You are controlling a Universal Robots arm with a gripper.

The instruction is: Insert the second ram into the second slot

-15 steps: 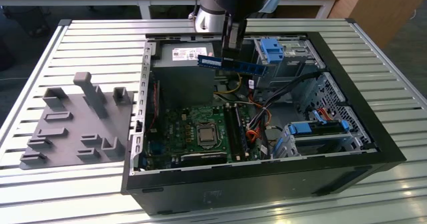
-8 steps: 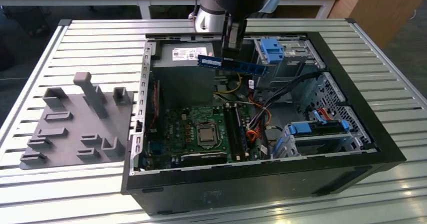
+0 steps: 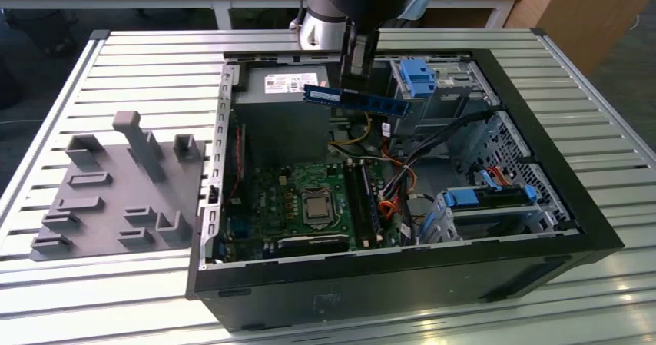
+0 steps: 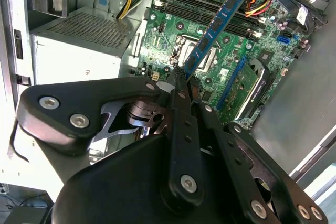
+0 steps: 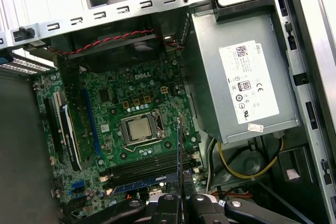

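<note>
An open computer case [image 3: 410, 283] lies on its side on a slatted table [image 3: 144, 68]. A grey fixture [image 3: 113, 199] sits beside it, toward the exterior view's left. The gripper [image 3: 355, 82] reaches down from an arm that the frame edge cuts off. Its fingers are clamped on the second ram [image 3: 382, 103], a thin blue stick held roughly level in the air above the case, near the power supply [image 3: 282, 84]. The stick is well apart from the memory slots [image 3: 361, 195] on the green motherboard [image 3: 297, 184] below.

In the second wrist view the gripper's black links hide much of the case. The stick [image 4: 215, 27] juts out from between the fingers [image 4: 181, 114], and the part they pinch is hidden.

In the first wrist view we see the stick [image 5: 179, 150] edge-on, as a thin dark line over the slots [image 5: 142, 167]. A blue strip [image 5: 139, 183] lies along one slot. We cannot tell whether it is a seated stick, nor which slot is the second.
</note>
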